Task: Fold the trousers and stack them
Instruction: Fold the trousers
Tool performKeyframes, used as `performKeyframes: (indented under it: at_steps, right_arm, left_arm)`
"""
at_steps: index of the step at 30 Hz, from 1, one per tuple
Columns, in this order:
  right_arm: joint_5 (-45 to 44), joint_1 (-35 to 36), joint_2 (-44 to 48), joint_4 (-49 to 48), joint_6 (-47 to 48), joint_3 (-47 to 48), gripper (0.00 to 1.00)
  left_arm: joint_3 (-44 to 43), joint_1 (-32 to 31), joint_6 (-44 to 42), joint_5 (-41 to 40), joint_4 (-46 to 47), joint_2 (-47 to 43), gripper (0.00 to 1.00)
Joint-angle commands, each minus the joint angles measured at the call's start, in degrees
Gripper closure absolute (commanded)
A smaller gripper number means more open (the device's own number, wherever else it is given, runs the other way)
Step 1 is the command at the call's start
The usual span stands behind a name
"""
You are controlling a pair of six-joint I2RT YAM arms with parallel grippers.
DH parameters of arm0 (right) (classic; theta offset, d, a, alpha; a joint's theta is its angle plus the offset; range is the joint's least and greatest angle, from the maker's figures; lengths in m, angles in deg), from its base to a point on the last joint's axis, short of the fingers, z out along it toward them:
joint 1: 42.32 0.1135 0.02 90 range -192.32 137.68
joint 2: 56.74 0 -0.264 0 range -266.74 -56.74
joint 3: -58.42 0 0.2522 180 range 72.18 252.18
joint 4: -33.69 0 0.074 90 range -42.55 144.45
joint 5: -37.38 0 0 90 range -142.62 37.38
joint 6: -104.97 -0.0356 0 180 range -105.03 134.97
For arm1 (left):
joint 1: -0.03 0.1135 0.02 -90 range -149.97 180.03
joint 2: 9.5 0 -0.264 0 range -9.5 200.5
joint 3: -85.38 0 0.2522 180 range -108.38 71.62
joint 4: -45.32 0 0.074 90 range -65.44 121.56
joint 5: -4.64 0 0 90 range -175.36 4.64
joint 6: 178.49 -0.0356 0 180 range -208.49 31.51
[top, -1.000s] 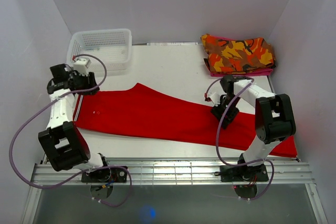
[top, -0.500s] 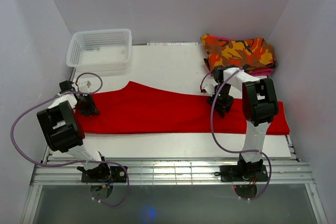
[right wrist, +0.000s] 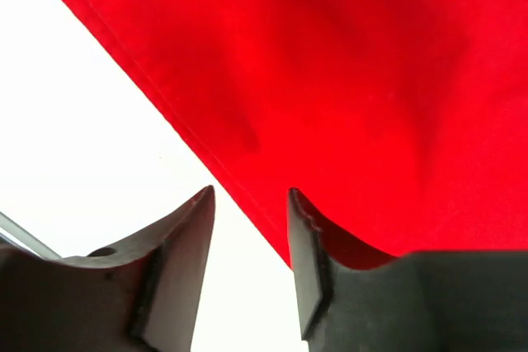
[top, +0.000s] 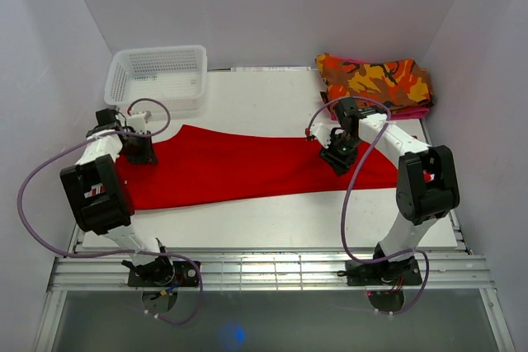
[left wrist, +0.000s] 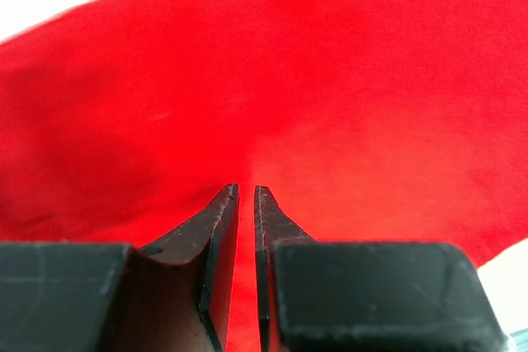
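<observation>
Where the white table (top: 272,220) is widest, the trousers (top: 247,166) lie flat across it from left to right. They form one long bright red band, broad at the left end and narrowing toward the right. That left end reaches the table's left edge, and the right end stops near the right edge. The left gripper (top: 140,152) is down on the far corner of the broad end. Its wrist camera shows the two dark fingers (left wrist: 216,232) drawn together to a thin slit, with red in the slit and soft creases in the cloth running toward the tips. It looks pinched on the fabric. The right gripper (top: 337,157) sits over the near edge of the narrow part, and here the fingers (right wrist: 177,245) stand clearly apart. The hem runs slantwise from the upper left down to the right-hand finger, and bare table shows between the two tips, so nothing is clamped. Purple cables loop off both arms. Beyond the trousers, a white mesh basket (top: 158,49) stands in the far left corner, well apart from the cloth. In the far right corner an orange, red and yellow camouflage garment (top: 375,84) lies folded, with a pink edge showing beneath it.
</observation>
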Motion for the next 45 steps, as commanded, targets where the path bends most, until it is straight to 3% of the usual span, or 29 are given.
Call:
performKeyframes:
  at_steps: [1, 10, 25, 36, 41, 45]
  right_arm:
    - [1.5, 0.0, 0.5, -2.9, 4.6, -0.6, 0.55]
    - [2.5, 2.2, -0.1, -1.5, 11.9, -2.0, 0.55]
    - [-0.9, 6.7, -4.8, -5.6, 11.2, -3.3, 0.51]
    - [-1.1, 6.9, -2.0, -4.3, 14.7, -7.9, 0.47]
    - [-2.2, 6.9, -2.7, -6.8, 13.9, -7.7, 0.54]
    - [-3.0, 6.9, -3.4, -7.6, 13.2, -6.7, 0.74]
  left_arm:
    - [0.3, -0.9, -0.6, 2.8, -2.2, 0.9, 0.74]
    - [-0.9, -0.9, 0.1, 0.1, -2.3, 5.3, 0.71]
    - [0.2, -0.9, 1.1, -1.2, -1.5, 6.0, 0.68]
    - [1.8, -0.8, 1.1, -1.7, -0.5, 5.6, 0.68]
    - [1.9, -0.9, 1.4, -1.8, -0.4, 5.7, 0.68]
    - [2.0, -0.9, 1.1, -2.3, -0.6, 5.6, 0.68]
